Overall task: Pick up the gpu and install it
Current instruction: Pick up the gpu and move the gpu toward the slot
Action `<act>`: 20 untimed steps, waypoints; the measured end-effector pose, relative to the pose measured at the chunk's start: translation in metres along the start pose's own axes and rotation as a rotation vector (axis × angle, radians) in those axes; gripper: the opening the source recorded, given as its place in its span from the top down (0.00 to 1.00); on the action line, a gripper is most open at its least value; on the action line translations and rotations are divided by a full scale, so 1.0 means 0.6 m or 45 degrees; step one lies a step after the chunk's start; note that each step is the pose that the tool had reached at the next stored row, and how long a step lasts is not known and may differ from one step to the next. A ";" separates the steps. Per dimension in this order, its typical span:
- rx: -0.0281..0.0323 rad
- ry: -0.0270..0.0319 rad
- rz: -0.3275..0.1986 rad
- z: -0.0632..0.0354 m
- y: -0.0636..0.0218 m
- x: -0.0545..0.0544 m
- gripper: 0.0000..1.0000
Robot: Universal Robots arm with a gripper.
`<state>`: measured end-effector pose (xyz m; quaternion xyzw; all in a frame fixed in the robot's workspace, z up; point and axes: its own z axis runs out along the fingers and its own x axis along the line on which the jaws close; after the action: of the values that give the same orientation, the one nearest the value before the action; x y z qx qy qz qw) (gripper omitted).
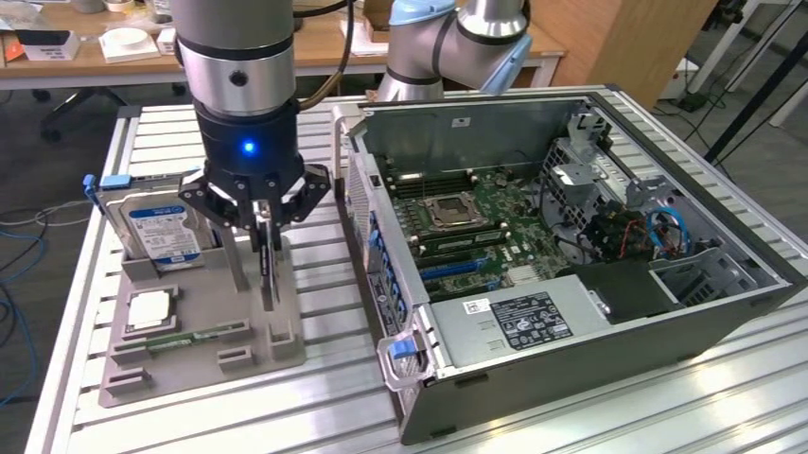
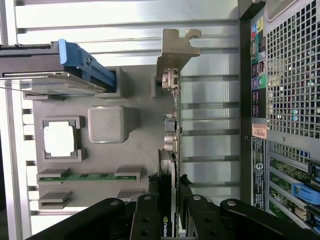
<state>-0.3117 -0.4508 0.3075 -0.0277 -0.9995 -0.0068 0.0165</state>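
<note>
The gpu (image 1: 269,279) is a thin dark card held on edge in my gripper above the grey holder (image 1: 189,364) on the table. Its silver bracket (image 2: 176,47) sticks out at the end away from my fingers. My gripper (image 1: 263,232) hangs straight down over the card. In the wrist view my gripper (image 2: 167,222) has one black finger (image 2: 145,220) on each side of the gpu (image 2: 170,165), pressed against its faces. The card's lower edge looks clear of the holder.
A hard drive (image 1: 162,232) with a blue-white label, a processor chip (image 1: 149,310) and a green memory stick (image 1: 196,336) sit in the same holder. The open computer case (image 1: 707,312) lies close on the exterior view's right, motherboard (image 1: 474,236) exposed. A desk stands behind.
</note>
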 end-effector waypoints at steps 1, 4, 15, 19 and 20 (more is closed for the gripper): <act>0.0000 0.0000 0.000 0.000 0.000 0.000 0.74; 0.0000 0.0000 0.000 0.000 0.000 0.000 0.74; -0.0001 -0.0001 0.000 -0.010 0.000 0.000 0.74; 0.0000 0.0000 0.000 -0.026 0.000 0.001 0.74; 0.0000 0.0000 0.000 -0.030 0.000 0.001 0.74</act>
<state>-0.3117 -0.4508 0.3257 -0.0277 -0.9995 -0.0069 0.0164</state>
